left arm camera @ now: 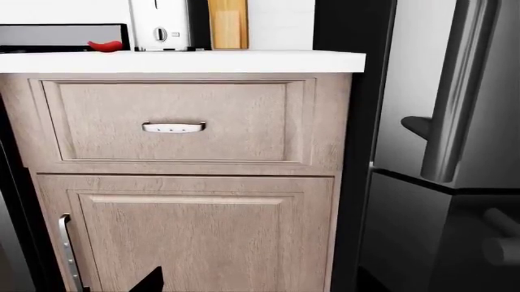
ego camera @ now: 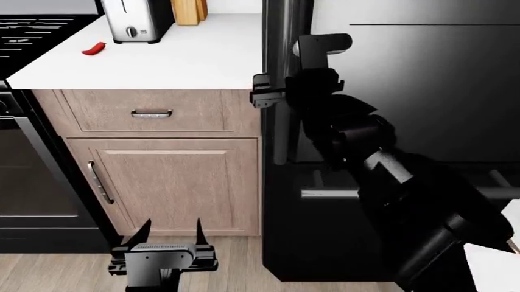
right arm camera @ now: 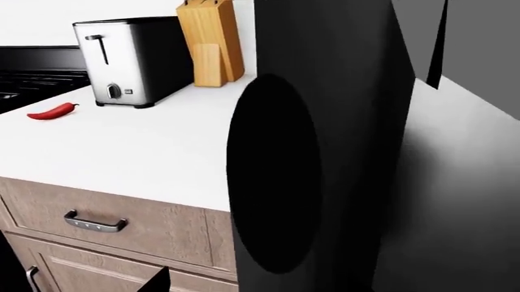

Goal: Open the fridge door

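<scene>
Progress: early | fridge door (ego camera: 422, 91) looks shut | right gripper (ego camera: 272, 91) at handle (ego camera: 282, 121), upper centre of head view, grasp unclear | left gripper (ego camera: 170, 234) spread wide, idle | pull remains

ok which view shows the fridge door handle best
The left wrist view: the handle shows as a clear steel bar. In the head view the right hand covers part of it; the right wrist view shows only a close dark blur.

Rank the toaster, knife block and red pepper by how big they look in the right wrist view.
1. Toaster, largest
2. Knife block, somewhat smaller, though its top is cut off by the frame edge
3. Red pepper, clearly smallest

All three sit on the counter.
</scene>
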You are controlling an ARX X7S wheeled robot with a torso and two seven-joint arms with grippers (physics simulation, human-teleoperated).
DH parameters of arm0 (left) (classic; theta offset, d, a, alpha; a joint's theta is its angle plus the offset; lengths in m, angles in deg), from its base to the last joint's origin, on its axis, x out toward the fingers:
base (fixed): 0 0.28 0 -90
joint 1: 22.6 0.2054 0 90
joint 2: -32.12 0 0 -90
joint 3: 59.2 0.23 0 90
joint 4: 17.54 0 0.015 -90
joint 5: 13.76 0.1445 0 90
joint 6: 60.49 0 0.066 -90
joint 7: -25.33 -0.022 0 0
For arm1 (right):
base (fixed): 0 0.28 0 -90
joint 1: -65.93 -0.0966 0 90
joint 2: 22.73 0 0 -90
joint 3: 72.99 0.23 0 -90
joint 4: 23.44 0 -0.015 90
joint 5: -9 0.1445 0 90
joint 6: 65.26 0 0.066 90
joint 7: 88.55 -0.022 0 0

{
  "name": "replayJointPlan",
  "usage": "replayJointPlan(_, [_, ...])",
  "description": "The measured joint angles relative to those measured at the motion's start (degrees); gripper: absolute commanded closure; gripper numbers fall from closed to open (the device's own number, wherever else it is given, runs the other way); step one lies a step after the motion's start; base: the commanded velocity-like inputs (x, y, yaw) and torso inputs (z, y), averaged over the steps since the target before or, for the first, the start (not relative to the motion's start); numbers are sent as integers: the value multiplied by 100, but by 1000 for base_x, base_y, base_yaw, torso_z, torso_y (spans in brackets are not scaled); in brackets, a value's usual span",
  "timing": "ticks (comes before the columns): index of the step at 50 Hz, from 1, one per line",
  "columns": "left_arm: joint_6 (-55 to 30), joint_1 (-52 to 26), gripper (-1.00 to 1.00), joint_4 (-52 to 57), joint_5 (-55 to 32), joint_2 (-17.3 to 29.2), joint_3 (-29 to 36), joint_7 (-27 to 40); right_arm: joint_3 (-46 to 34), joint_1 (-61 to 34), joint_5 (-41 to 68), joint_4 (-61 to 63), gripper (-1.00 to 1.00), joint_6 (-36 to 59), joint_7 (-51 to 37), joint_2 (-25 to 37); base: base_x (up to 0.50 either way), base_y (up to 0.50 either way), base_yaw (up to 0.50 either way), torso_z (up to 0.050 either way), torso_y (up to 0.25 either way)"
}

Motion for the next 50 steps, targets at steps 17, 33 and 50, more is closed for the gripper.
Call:
replayJointPlan(17, [21,-14,-100,-24,-30,12,26,25,-1248,-117,1252,-287,100,-342,54,-10,0,0,0,0,0])
replayJointPlan(33, [28,-15,-100,-15,-54,36,47,53,-1748,-145,1695,-353,100,-474,139,-10,0,0,0,0,0])
replayJointPlan(50, [33,-35,-100,-27,-69,54,77,81,-1942,-97,1862,-116,100,-682,85,129,0,0,0,0,0])
